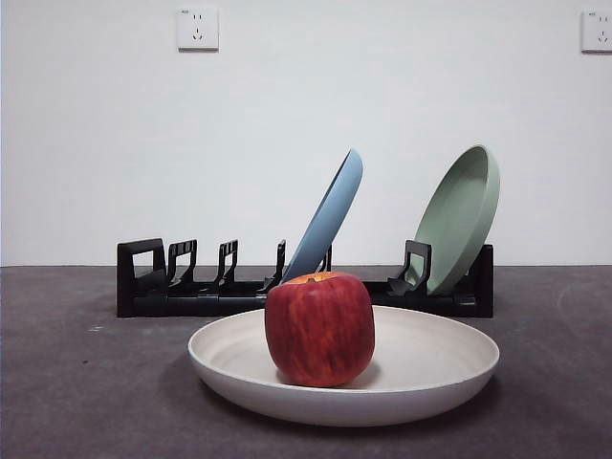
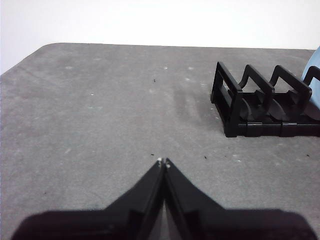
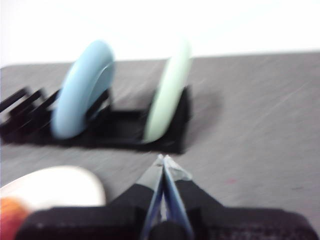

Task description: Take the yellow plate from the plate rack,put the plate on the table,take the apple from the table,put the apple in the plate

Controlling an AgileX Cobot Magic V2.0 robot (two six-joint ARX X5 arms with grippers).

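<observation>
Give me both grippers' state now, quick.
Left gripper: closed, holding nothing, over bare table.
Right gripper: closed, holding nothing, near the plate rack.

The picture from the right wrist is blurred. The right gripper (image 3: pixel 164 161) is seen with its two black jaws pressed together over the dark grey matte table (image 3: pixel 250 110). At about eleven o'clock from its tip, the long low black plastic rack (image 3: pixel 120 129) is seen, with a light blue round plate (image 3: pixel 80 90) and a pale sage green round plate (image 3: pixel 167 92) propped upright in it. At eight o'clock, part of the cream shallow plate (image 3: pixel 55 186) is shown, with a red-orange edge of the apple (image 3: pixel 11 216) on it.
</observation>
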